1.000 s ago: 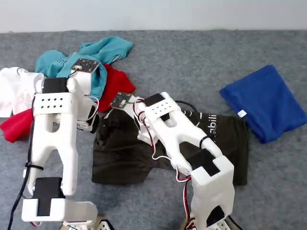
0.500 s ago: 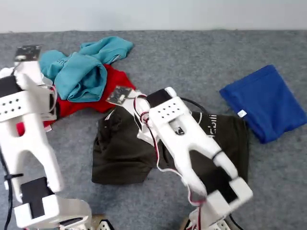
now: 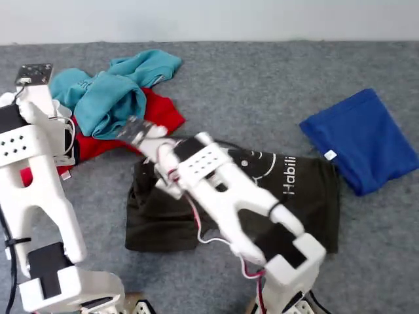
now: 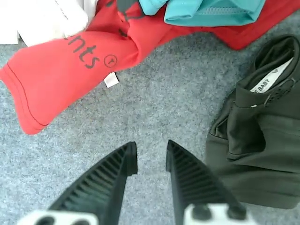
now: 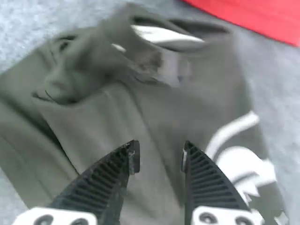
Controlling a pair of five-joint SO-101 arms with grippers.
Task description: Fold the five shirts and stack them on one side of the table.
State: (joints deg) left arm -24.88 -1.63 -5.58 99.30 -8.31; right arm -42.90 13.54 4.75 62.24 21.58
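The right gripper (image 5: 157, 154), jaws slightly apart and empty, hovers over the dark olive shirt (image 5: 93, 117) lying rumpled on the desk (image 3: 262, 85); the cloth looks soft and limp, best pinched at a hem or collar. The left gripper (image 4: 151, 154), likewise narrowly parted, hangs beside the red shirt (image 4: 70, 75)

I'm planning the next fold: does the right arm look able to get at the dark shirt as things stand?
Probably yes. The right end effector hangs open directly above the dark shirt, and nothing lies on the cloth beneath it to block a grasp.
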